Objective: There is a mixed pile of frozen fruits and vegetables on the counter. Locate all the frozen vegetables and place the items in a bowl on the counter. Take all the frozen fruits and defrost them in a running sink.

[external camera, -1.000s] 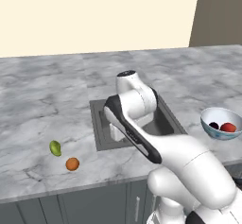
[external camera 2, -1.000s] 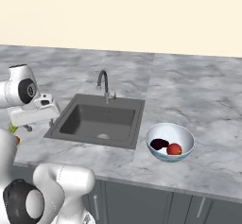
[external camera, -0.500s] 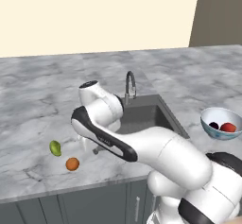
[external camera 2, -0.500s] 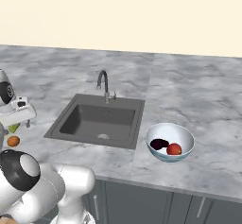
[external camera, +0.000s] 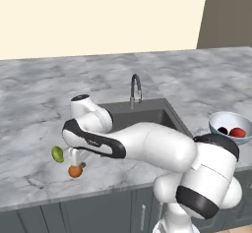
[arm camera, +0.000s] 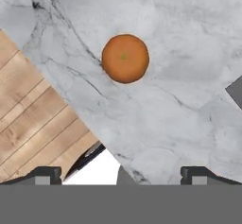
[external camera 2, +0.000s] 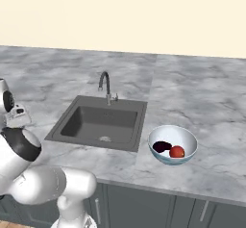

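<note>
Entry: fruit pickup, orange first.

Orange (arm camera: 125,58): lay on the counter (external camera: 29,94) near its front edge, left of the sink (external camera 2: 103,121), just beside the green fruit (external camera: 57,154). The floor showed close past that edge.

Advice on the step: the gripper should drop straight down with the orange centred between the fingers, closing across its widest part. A round fruit would likely roll if nudged from one side, and the edge was close.

Gripper (arm camera: 122,173): hung above the orange, jaws spread wide, holding nothing, touching nothing.

Bowl (external camera 2: 190,138): stood right of the sink, with the eggplant (external camera 2: 162,146) and the red ball (external camera 2: 177,151) inside.
</note>
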Motion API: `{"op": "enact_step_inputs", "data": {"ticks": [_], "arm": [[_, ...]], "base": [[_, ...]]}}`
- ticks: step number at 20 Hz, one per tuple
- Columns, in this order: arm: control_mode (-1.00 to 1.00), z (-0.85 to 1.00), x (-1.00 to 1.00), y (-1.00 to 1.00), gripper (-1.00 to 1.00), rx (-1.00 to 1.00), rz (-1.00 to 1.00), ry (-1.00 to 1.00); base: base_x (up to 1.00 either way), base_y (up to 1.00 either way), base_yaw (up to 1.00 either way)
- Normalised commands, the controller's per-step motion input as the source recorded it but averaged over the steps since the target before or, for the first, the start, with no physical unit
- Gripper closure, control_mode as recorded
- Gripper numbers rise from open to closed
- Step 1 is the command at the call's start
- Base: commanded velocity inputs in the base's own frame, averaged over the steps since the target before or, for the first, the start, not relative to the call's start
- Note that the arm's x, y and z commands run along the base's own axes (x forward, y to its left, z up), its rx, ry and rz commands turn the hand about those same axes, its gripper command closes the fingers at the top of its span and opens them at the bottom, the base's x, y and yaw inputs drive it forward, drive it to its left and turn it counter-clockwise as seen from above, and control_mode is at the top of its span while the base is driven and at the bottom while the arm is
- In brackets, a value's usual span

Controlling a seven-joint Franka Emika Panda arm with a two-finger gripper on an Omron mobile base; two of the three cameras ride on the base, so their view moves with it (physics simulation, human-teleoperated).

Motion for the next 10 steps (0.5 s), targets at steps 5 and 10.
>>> {"op": "enact_step_inputs", "data": {"ticks": [5,10], "arm": [[-1.0,-0.2,0.32,0.51,-1.0,-0.09,0.0,0.01],[-1.0,-0.47,0.35,0.43,-1.0,-0.01,0.0,0.0]], "base": [[0.0,0.0,0.0],[0.0,0.0,0.0]]}}
